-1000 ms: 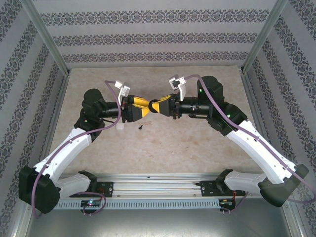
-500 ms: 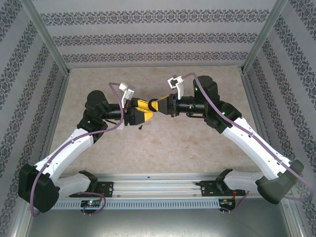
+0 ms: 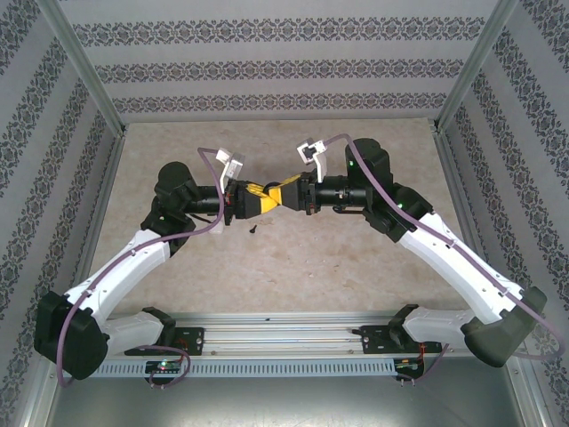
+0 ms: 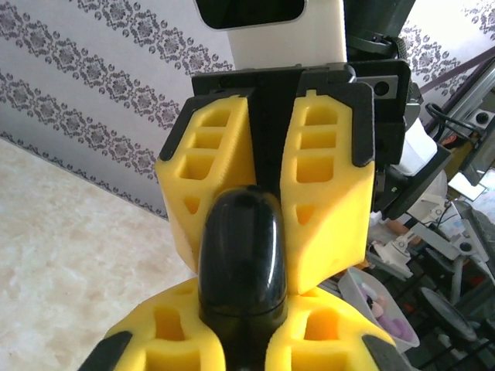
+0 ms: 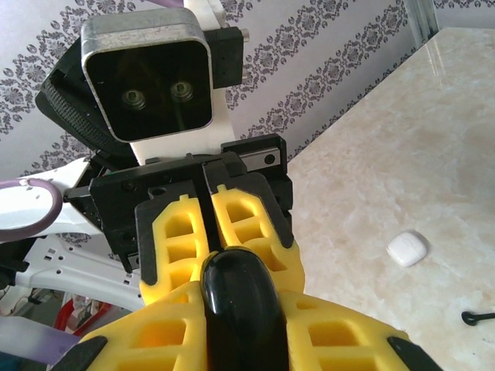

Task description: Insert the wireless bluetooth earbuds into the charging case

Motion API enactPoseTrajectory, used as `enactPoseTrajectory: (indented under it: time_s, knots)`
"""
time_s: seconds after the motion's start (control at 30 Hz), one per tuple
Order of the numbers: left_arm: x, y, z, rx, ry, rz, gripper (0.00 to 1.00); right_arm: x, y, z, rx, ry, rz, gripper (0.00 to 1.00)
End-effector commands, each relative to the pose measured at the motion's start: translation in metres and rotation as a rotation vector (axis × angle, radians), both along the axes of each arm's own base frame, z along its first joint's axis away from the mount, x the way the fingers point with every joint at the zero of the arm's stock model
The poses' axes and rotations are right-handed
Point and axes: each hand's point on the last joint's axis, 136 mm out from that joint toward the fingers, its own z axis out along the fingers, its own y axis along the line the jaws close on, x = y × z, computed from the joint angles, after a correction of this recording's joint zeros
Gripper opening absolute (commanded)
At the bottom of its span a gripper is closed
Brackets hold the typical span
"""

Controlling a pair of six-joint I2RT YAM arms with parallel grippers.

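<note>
Seemingly little is done: the case [image 5: 407, 248] is held up, looking closed, between both grippers. In midair the right gripper [image 5: 241, 287] pinches this glossy black object [image 4: 241, 255], and the left gripper [image 5: 210, 236] is closed at its tip. Insertion is not yet done.

Three cameras
Overhead looks down the table [image 3: 311, 267]; left wrist closely faces right gripper [image 4: 259, 232], right wrist left gripper [image 5: 213, 239], sharing a black piece [image 5: 240, 301].
</note>
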Motion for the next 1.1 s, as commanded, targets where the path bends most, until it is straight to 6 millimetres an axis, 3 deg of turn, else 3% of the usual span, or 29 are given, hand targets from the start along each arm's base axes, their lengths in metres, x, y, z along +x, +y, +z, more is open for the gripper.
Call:
enactPoseTrajectory:
  time_s: [0.0, 0.07, 0.17, 0.37, 0.63, 0.9, 1.07]
  knots:
    - [-0.015, -0.002, 0.016, -0.023, -0.117, -0.040, 0.00, 0.003, 0.002, -0.003, 0.014, 0.019, -0.012, 0.15]
    - [-0.016, -0.001, 0.012, -0.012, -0.128, -0.037, 0.00, 0.004, 0.000, -0.001, 0.022, 0.028, -0.023, 0.27]
    - [-0.024, 0.001, 0.013, -0.024, -0.191, -0.049, 0.00, 0.017, -0.008, -0.008, 0.004, 0.078, -0.082, 0.36]
    - [-0.030, 0.004, 0.012, -0.023, -0.258, -0.047, 0.00, 0.040, -0.024, -0.035, -0.044, 0.187, -0.195, 0.39]
    - [-0.026, 0.006, 0.007, -0.025, -0.296, -0.007, 0.00, 0.039, -0.020, -0.042, -0.043, 0.237, -0.182, 0.42]
    - [0.008, 0.024, -0.034, 0.094, -0.255, 0.209, 0.00, 0.031, -0.028, -0.024, -0.008, 0.245, -0.231, 0.54]
    - [0.018, 0.041, -0.058, 0.124, -0.196, 0.295, 0.00, 0.032, -0.033, -0.039, -0.050, 0.287, -0.290, 0.60]
